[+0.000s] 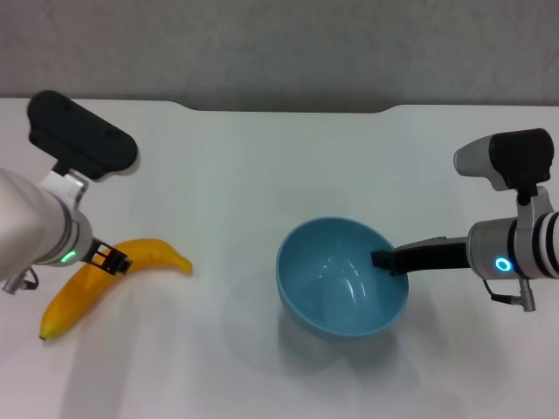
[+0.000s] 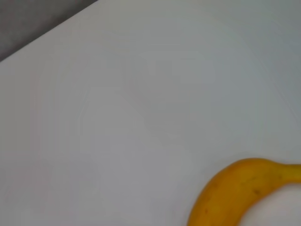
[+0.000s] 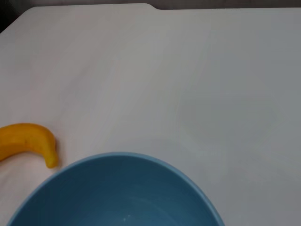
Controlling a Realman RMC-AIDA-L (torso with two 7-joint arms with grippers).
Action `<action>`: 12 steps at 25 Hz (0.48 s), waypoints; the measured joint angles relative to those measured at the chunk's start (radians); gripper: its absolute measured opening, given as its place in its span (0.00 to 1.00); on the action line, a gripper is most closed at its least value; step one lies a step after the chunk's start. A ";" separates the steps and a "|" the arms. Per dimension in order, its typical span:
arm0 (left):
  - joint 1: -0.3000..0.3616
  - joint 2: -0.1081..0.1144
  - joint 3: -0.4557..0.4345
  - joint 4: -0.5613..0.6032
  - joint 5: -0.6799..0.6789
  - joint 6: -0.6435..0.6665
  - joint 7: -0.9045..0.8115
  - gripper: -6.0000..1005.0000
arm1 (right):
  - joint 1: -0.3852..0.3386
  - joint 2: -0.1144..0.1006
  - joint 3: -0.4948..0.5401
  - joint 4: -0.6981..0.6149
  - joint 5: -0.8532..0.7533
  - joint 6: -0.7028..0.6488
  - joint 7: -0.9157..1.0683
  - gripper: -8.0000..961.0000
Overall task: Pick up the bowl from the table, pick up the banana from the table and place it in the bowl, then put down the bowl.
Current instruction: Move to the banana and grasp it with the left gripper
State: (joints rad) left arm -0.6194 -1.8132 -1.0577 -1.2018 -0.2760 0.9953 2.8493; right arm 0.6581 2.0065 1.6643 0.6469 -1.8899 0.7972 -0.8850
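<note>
- Right gripper reaching in from the robot's right, dark fingers pinched on the rim of the bowl at the side nearest that arm; one finger tip visible inside the rim, the other hidden behind the wall.
- Bowl light blue, glossy, deep, mouth facing up; nothing inside it but reflections of light on the curved bottom; tipped slightly; a soft shadow spread on the table below and to the left of it, suggesting it is held just clear of the surface, though contact cannot be ruled out.
- Seen from the right wrist view, bowl filling the near foreground directly ahead of that gripper, interior bare; banana beyond the rim and off to one side, well apart from the bowl; table white all around.
- Left gripper low on the robot's left, black fingers at about the middle of the banana as seen from the head view; whether they are around it or touching the skin cannot be told.
- Banana yellow-orange, curved, lying flat on the table; one end stretching past the left gripper toward the bowl, the other end running back under the left arm toward the near edge.
- From the left wrist view, only part of the banana visible close ahead of that gripper, resting on the white table; own fingers not shown.
</note>
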 joint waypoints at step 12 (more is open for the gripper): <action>-0.092 -0.067 0.050 0.208 0.023 -0.019 -0.001 0.67 | 0.002 0.000 0.000 0.001 0.000 0.004 0.001 0.05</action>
State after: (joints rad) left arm -0.7114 -1.8799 -1.0080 -0.9936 -0.2528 0.9761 2.8486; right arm 0.6599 2.0064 1.6643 0.6476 -1.8899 0.8008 -0.8842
